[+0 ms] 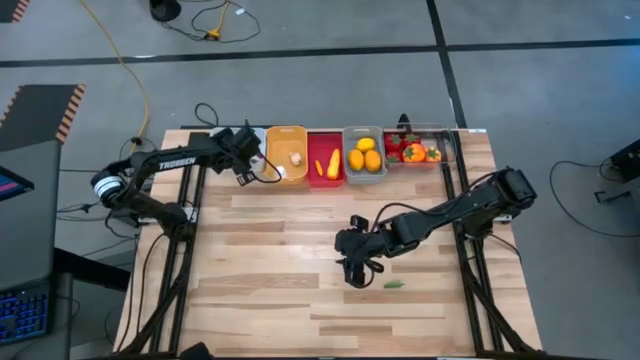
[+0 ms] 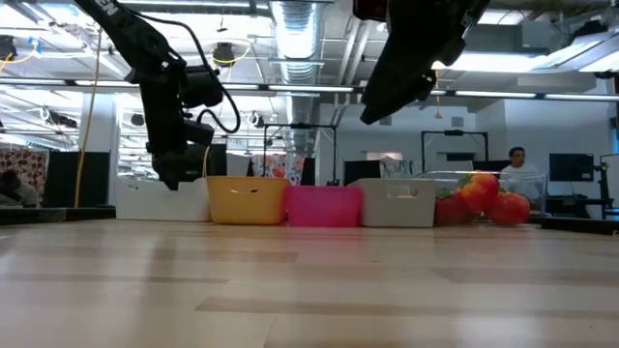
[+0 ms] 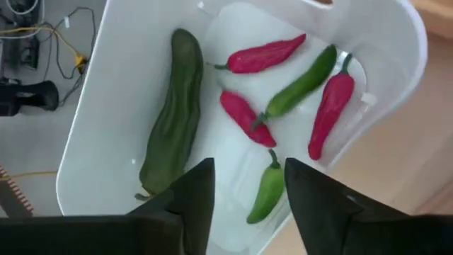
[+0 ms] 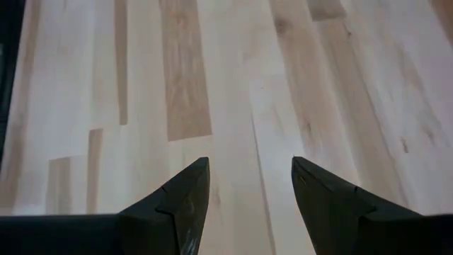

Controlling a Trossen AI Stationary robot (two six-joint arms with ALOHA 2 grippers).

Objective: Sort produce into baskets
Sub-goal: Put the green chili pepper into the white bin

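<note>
My left gripper is open and empty above the white bin, which holds a long dark green piece, three red chillies and two green chillies. In the high view it is at the table's far left. My right gripper is open and empty over bare wood near the table's middle. A small green piece lies on the table just right of it.
Along the far edge stand the orange bin with a pale piece, the red bin with yellow-orange pieces, the grey bin with lemons, and the clear bin with red and orange produce. People show in the room beyond.
</note>
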